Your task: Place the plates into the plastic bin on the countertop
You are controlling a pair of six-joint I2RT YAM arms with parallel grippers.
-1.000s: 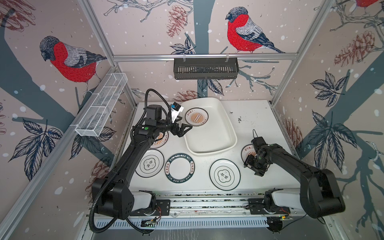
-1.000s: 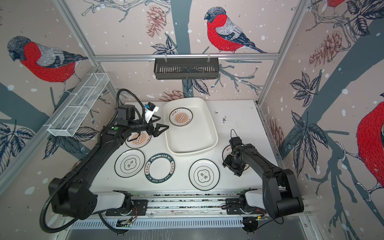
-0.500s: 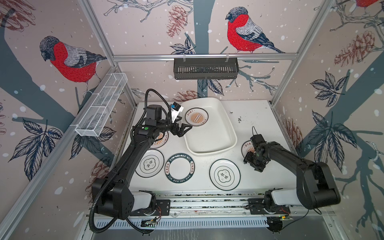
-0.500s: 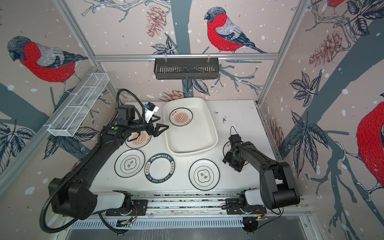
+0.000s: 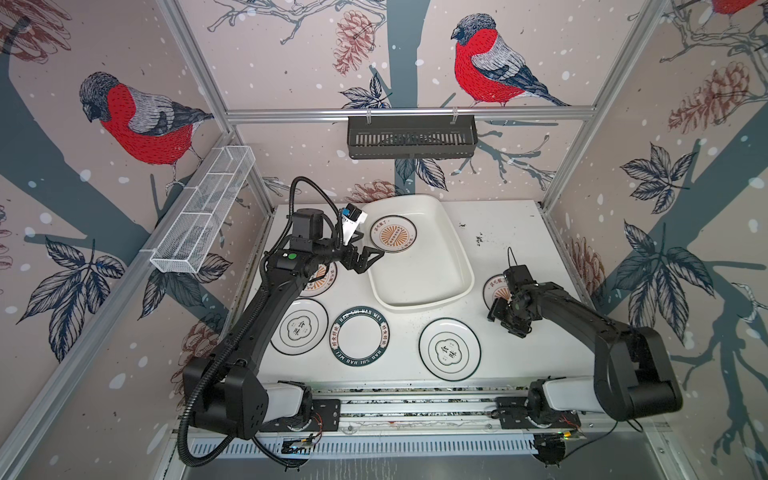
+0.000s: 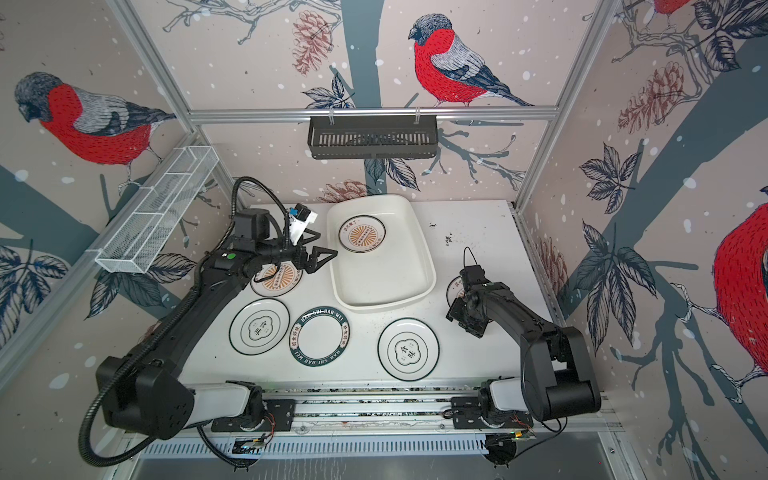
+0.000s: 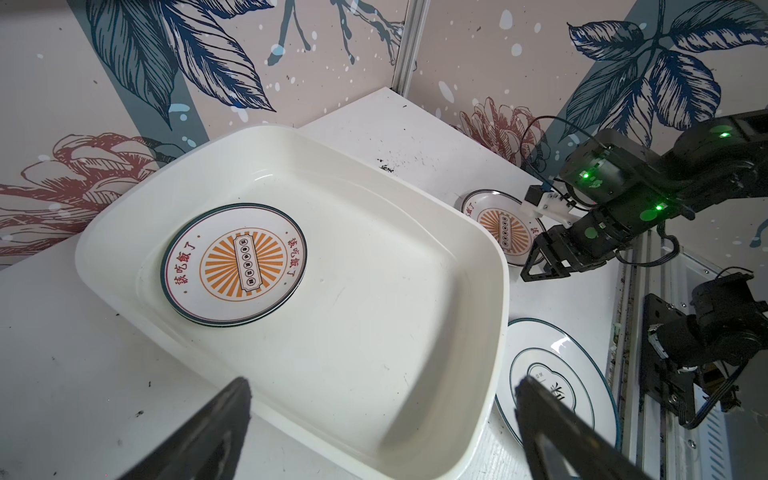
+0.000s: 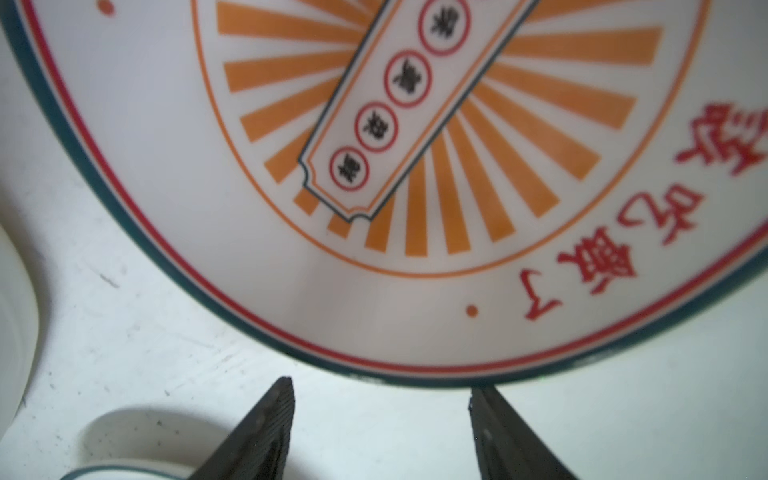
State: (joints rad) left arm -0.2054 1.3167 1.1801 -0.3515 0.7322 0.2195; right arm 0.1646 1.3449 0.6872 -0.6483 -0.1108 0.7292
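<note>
Both top views: one sunburst plate point(image 5: 392, 236) lies in the plastic bin point(image 5: 436, 274), upper centre; five plates point(image 5: 359, 338) lie on the desk point(image 5: 519, 232).

Left wrist: the left fingers point(image 7: 216, 428), wide open and empty, hang still, well above the bin's rim.

Right wrist: the right fingers point(image 8: 257, 432), parted and empty at bottom centre, sit just short of the second sunburst plate point(image 8: 374, 311); they may shove it rather than grip.

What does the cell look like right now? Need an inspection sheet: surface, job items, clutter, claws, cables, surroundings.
Surface: white countertop, specked, with five plates lying flat on it.
Job's things: plastic bin at back centre holds the bin sunburst plate. Outside it: left sunburst plate, right sunburst plate, left emblem plate, right emblem plate, green-lettered plate.
Clutter: dark crumbs right of the bin.
Claws: left claw open, empty, well above the bin's left rim. Right claw open, tips at the right sunburst plate's rim, not gripping.
Cables: black corrugated hose loops at front left. Thin wire arcs above the right wrist.
Surroundings: black slotted rack on the back rail, wire-mesh basket on the left wall, bird wallpaper.
</note>
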